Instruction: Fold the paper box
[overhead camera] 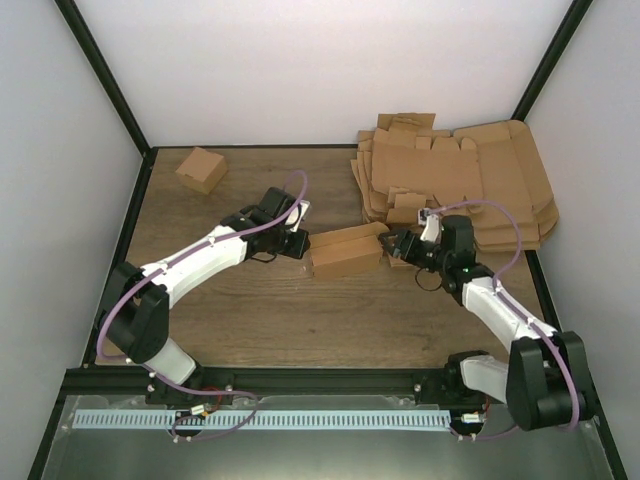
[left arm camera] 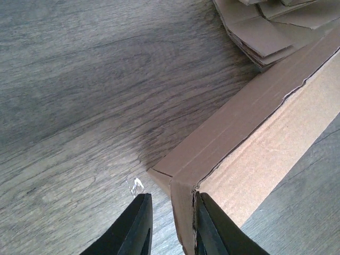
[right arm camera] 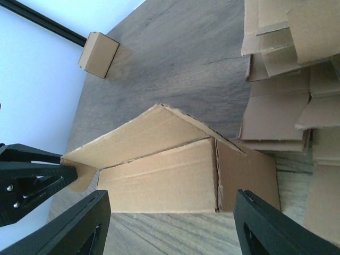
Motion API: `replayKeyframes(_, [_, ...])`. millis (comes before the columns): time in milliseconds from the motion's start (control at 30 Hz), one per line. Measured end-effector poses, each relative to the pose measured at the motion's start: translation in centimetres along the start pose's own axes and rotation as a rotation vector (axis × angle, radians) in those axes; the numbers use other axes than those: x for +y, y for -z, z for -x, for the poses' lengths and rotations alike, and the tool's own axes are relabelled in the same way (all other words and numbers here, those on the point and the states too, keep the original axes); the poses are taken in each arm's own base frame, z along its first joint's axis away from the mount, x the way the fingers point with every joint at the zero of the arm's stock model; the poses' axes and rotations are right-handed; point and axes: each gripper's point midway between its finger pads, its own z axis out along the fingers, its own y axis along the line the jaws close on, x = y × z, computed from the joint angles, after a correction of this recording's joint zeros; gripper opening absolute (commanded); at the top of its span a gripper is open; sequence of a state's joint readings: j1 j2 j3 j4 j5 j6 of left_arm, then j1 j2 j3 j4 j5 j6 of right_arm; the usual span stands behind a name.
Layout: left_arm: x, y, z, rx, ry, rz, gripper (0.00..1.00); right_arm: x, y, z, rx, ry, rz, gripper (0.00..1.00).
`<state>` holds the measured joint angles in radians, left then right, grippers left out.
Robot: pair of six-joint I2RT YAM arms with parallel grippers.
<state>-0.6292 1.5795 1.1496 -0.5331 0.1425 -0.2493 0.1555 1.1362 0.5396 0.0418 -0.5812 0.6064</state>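
The paper box point(overhead camera: 345, 252) is a partly folded brown cardboard tray with raised walls at the table's middle. My left gripper point(overhead camera: 300, 243) is at its left end. In the left wrist view the left gripper point(left arm camera: 171, 226) straddles the box's point(left arm camera: 255, 138) end wall: the right finger point(left arm camera: 215, 231) touches the wall, the left finger point(left arm camera: 137, 228) stands apart from it. My right gripper point(overhead camera: 400, 245) is at the box's right end. In the right wrist view it point(right arm camera: 172, 228) is wide open, with the box point(right arm camera: 159, 175) just ahead of its fingers.
A small fully folded brown box point(overhead camera: 201, 169) stands at the back left and also shows in the right wrist view point(right arm camera: 98, 54). A stack of flat cardboard blanks point(overhead camera: 460, 180) lies at the back right, close behind the right gripper. The stack also shows in the left wrist view point(left arm camera: 265, 26).
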Motion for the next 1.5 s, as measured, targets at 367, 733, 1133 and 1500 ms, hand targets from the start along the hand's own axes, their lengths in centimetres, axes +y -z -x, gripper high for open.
replayKeyframes(367, [-0.4, 0.6, 0.4, -0.019, 0.049, -0.017, 0.25, -1.6, -2.5, -0.1, 0.023, -0.006, 0.009, 0.66])
replayKeyframes(733, [-1.0, 1.0, 0.4, -0.029, 0.111, -0.056, 0.25, -1.3, -3.5, -1.4, 0.097, -0.005, 0.086, 0.65])
replayKeyframes(1133, [-0.6, 0.8, 0.2, -0.028, 0.135, -0.037, 0.18, 2.7, -2.4, -4.6, 0.162, 0.077, 0.156, 0.65])
replayKeyframes(1500, [1.4, 1.2, 0.0, -0.041, 0.135, 0.081, 0.25, 1.9, -1.9, -5.4, 0.167, 0.074, 0.102, 0.65])
